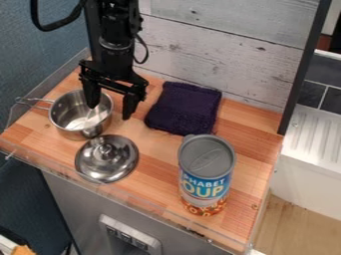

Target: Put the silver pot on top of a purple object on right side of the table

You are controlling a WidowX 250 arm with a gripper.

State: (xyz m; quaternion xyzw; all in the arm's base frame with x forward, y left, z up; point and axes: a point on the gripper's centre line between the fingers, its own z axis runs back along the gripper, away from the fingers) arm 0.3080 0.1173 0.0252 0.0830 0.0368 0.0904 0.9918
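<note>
Whitewashed planks (223,42) back the wooden counter (156,187), beside dark tiles (313,93).

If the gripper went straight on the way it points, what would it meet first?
Likely the silver pot: the gripper points down with one finger over it and the other past its rim. Depth is unclear, so the wooden table could come first.

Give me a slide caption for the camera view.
Black two-finger gripper open at the rim of a silver metal pot, a dark purple cloth lying nearby on the wooden tabletop.
</note>
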